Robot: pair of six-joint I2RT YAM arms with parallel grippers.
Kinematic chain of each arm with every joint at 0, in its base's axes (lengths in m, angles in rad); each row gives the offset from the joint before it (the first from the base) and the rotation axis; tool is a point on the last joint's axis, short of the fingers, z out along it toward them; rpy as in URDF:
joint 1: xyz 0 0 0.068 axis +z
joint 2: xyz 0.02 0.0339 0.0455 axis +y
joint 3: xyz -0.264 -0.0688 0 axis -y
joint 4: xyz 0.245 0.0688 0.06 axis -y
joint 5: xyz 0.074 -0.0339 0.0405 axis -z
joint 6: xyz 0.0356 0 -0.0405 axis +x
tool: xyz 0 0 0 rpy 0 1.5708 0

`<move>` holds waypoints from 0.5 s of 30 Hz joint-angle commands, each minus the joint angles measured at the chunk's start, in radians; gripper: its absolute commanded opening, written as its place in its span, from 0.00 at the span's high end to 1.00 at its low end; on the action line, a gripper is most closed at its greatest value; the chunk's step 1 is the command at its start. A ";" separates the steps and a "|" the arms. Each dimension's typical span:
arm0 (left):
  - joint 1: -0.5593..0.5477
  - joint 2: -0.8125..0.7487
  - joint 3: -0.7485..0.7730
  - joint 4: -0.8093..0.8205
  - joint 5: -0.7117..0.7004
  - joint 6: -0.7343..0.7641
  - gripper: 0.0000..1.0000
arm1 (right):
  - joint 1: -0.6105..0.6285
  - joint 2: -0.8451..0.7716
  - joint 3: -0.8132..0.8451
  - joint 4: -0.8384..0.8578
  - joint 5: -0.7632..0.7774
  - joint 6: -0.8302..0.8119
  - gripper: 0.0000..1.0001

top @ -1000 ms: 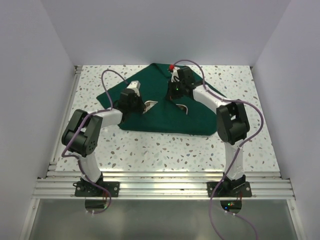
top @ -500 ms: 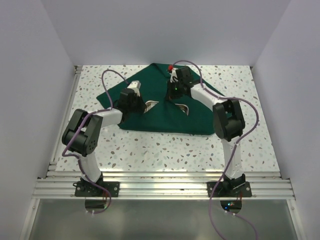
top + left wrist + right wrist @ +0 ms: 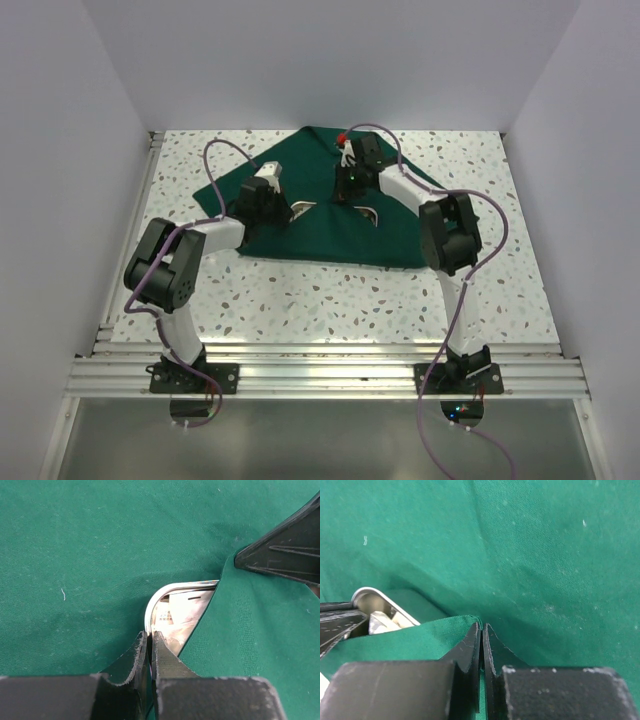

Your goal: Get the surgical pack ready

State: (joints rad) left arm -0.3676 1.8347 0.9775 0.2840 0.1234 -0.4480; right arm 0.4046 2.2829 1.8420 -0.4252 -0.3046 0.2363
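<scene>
The surgical pack [image 3: 320,238] is a dark green fabric sheet spread on the speckled table, with a flap folded over a small shiny steel tray [image 3: 301,209]. Only two corners of the tray show. My left gripper [image 3: 283,210] is shut beside the flap's edge, right at the tray's rounded rim [image 3: 165,591]; its fingertips [image 3: 150,637] meet there. My right gripper [image 3: 346,190] is shut on one end of the flap [image 3: 420,637], with green cloth between its jaws [image 3: 482,630]. The tray corner [image 3: 372,597] shows to its left.
The speckled table [image 3: 330,295] has white walls on three sides and an aluminium rail [image 3: 330,350] at the near edge. The right arm's purple cable [image 3: 480,215] loops over the sheet's right side. The right gripper's black finger [image 3: 285,547] shows in the left wrist view.
The right arm's elbow has swung left and the right gripper has shifted slightly left with the flap. The left arm has not moved.
</scene>
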 commanded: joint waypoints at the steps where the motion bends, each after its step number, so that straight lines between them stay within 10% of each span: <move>1: -0.016 0.003 -0.010 0.044 0.067 0.046 0.95 | -0.018 0.020 0.005 -0.007 -0.014 0.012 1.00; 15: 0.001 -0.138 -0.077 0.000 -0.098 -0.032 0.57 | -0.029 0.084 0.033 -0.067 -0.137 -0.011 1.00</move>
State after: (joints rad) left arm -0.3756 1.7844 0.9085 0.3031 0.1062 -0.4480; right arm 0.3763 2.3219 1.8534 -0.4343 -0.4160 0.2504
